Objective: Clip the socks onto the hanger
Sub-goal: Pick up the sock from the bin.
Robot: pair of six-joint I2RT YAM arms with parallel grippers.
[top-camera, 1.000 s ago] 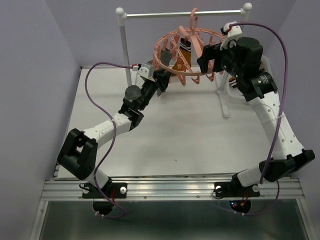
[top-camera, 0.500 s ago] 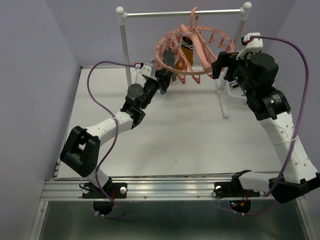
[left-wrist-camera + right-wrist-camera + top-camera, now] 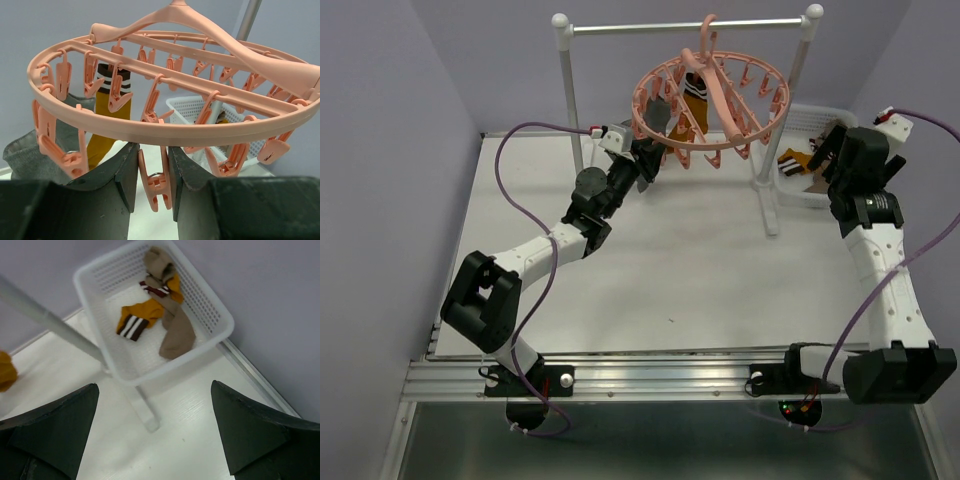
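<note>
Several socks [image 3: 150, 315] lie in white basket [image 3: 86, 287], below right gripper [image 3: 154, 387], jaws spread wide, holding nothing. Left gripper [image 3: 151, 150] is clenched on one dangling clip [image 3: 155, 182] under the hanger [image 3: 150, 131] ring, beside two hung socks.

Light is bright, even and soft, falling from above. The white table [image 3: 700, 270] shows no glare. Only faint, soft-edged shadows lie under the left arm [image 3: 535, 255] and below the basket [image 3: 100, 295]. In the left wrist view the hanger [image 3: 150, 127] is sharp, while the fingers [image 3: 115, 185] of the left hand [image 3: 153, 175] are nearly black and slightly soft. The right hand [image 3: 155, 425] is likewise dark at the bottom corners, and the post [image 3: 50, 320] blurs toward the left edge.
</note>
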